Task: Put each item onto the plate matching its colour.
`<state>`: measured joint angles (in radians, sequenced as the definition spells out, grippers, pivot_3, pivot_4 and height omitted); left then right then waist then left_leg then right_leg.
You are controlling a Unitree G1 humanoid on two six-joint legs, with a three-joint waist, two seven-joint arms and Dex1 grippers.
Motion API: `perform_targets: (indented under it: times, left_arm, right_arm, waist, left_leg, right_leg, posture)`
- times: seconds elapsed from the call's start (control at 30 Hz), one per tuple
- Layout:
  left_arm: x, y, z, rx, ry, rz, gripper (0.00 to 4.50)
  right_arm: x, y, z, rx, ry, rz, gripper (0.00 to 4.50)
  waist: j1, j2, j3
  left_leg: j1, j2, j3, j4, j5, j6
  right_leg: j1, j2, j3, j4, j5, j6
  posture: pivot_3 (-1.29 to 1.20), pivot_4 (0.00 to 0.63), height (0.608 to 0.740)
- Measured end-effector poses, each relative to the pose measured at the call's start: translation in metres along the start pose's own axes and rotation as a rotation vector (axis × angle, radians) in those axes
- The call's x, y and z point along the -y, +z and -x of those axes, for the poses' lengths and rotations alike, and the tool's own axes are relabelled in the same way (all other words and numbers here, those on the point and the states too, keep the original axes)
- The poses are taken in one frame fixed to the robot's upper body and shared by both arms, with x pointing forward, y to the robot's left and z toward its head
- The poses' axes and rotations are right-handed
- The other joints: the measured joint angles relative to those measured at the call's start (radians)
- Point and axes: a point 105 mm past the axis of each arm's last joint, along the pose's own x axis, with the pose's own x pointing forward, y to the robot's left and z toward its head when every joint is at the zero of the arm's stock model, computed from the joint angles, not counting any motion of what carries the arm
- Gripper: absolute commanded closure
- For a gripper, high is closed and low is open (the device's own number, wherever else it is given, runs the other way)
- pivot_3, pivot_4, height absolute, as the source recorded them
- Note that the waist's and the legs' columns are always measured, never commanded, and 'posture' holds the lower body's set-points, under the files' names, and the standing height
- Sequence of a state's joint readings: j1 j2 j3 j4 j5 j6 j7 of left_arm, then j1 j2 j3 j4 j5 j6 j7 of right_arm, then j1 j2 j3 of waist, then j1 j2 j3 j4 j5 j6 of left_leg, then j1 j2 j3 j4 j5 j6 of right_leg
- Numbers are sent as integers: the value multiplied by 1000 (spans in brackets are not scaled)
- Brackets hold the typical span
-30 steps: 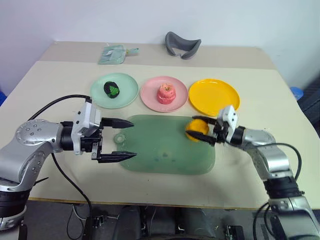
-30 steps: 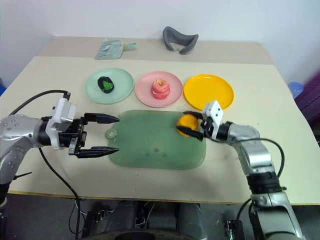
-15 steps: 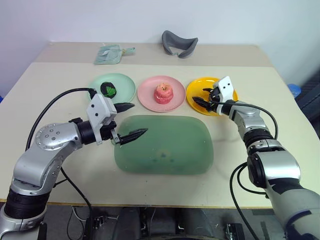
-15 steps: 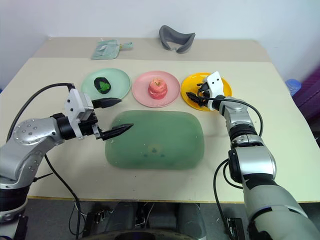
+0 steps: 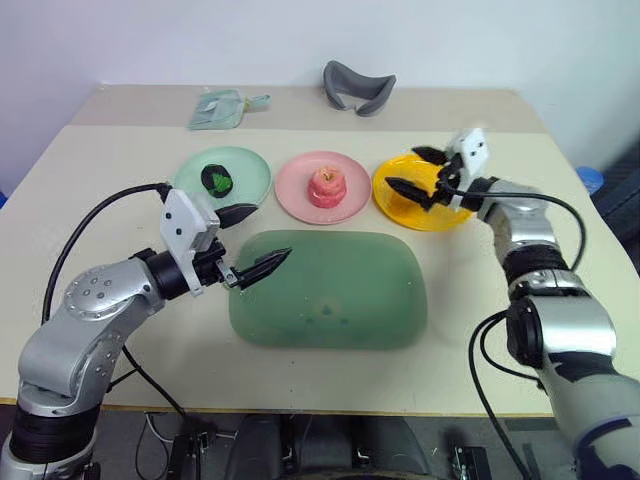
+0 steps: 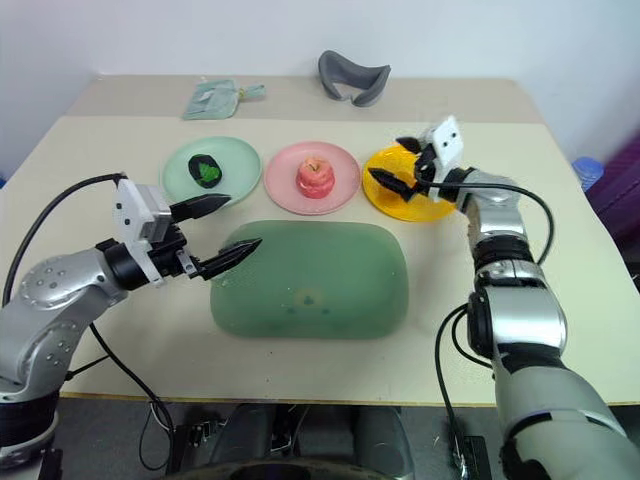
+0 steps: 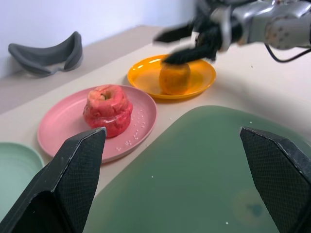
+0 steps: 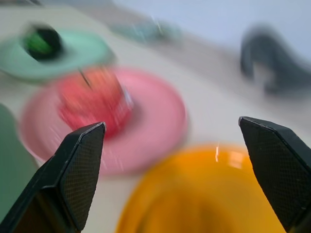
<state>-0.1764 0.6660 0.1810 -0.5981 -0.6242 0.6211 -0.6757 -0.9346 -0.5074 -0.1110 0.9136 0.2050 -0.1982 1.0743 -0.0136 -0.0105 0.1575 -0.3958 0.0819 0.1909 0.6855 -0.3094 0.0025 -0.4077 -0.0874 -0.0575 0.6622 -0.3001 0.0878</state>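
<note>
Above yellow plate (image 5: 400,205) rim: right gripper (image 5: 421,170) wide, empty; left gripper (image 5: 256,241) wide at tray (image 5: 330,300) edge.

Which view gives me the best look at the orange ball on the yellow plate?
The left wrist view: the orange ball sits unobstructed on the yellow plate, just below the open right gripper. In the head views that gripper largely hides it. The right wrist view looks over the plate's rim, ball not visible.
</note>
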Motion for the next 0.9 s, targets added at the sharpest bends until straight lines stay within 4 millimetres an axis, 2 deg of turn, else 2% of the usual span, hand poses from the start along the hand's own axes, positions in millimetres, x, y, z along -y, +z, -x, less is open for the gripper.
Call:
perform_targets:
  times: [0.1, 0.23, 0.3, 0.47, 0.67, 0.8, 0.9]
  left_arm:
    - [-5, -8, 3, -5, 19, 20, 0]
    - [-12, -36, 11, -82, 68, 46, 0]
    - [-17, -47, 13, -110, 95, 50, 0]
    - [-16, -56, 14, -123, 119, 50, 0]
    - [-16, -64, 20, -156, 115, 62, 0]
    - [-20, -64, 31, -176, 132, 47, 0]
    - [-25, -62, 35, -175, 146, 39, 0]
  right_arm:
    - [-31, -4, 25, 8, 73, -28, 32]
    - [-86, -20, 58, -65, 85, -127, 32]
    - [-98, -23, 67, -100, 36, -127, 32]
    - [-104, -22, 85, -136, -139, -90, 32]
    - [-114, -46, 120, -252, -255, -118, 32]
    - [-109, -58, 144, -298, -343, -139, 32]
    - [-107, -63, 150, -303, -363, -140, 32]
  waist:
    - [6, 0, 0]
    - [2, 1, 0]
    - [-4, 1, 0]
    - [3, 0, 0]
    - [2, 0, 0]
    - [1, 0, 0]
    - [1, 0, 0]
  left_leg:
    - [0, 0, -1, 0, 0, 0]
    - [0, -2, -1, -1, 0, 0]
    - [1, -2, 1, -1, 0, -1]
    - [3, -2, 0, -2, 0, -1]
    - [3, -3, 0, -2, 0, -1]
    - [3, -3, 0, -2, 0, -1]
    - [4, -2, 0, -2, 0, -1]
  right_leg:
    - [0, 0, 0, -1, 0, 0]
    - [0, 0, 0, 0, 0, 0]
    - [0, 0, 0, 0, 0, 0]
    - [1, 0, 0, 0, 0, 0]
    - [2, 0, 0, -1, 0, 0]
    - [2, 0, 0, -1, 0, -1]
    - [2, 1, 0, -1, 0, -1]
  posture:
    - [0, 150, 740]
    - [0, 150, 740]
    - [0, 150, 740]
    - [0, 150, 740]
    - [0, 150, 740]
    - [0, 150, 740]
    - [0, 150, 740]
